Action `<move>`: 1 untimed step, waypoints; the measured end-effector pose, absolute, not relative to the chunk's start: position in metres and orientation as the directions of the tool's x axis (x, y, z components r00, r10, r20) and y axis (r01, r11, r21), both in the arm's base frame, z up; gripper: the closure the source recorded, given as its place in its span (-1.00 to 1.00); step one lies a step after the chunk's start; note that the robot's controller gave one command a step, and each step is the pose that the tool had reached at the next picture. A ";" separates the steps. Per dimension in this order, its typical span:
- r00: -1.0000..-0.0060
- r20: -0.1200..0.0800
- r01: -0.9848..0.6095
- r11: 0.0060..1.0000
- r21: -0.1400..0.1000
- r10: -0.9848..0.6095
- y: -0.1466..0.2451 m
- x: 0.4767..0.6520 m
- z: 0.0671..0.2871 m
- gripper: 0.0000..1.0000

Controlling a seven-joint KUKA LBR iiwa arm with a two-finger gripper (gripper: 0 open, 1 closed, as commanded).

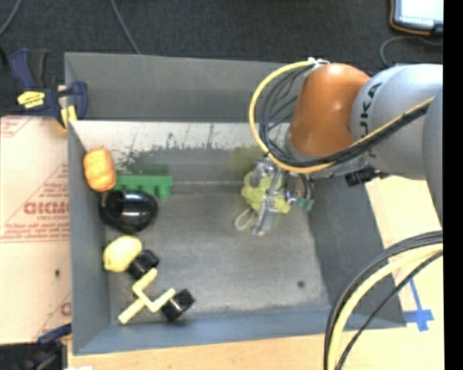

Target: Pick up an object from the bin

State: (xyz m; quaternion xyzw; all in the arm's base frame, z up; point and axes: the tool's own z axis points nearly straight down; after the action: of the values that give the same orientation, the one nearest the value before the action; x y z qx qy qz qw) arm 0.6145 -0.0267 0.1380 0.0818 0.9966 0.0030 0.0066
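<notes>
Orange-capped arm [328,106], lettered "UKA", has its gripper [266,206] at one yellow-green thing [254,192] mid-bin [216,91]; whether it grips, I cannot tell. At left: one orange lump [99,168], one green block [143,184], one black oval [128,210].

Arm [405,102] in from right; orange-capped wrist [324,114] seemingly pointing down.

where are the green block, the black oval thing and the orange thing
green block [143,184], camera view, its middle
black oval thing [128,210], camera view, its top
orange thing [99,169], camera view, its middle
</notes>
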 end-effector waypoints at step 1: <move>-0.985 -0.009 0.170 0.986 0.000 0.170 -0.060 0.617 0.130 -1.00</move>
State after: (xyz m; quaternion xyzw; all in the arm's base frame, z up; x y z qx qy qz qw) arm 0.6170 -0.0600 0.1298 0.0851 0.9964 -0.0004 0.0043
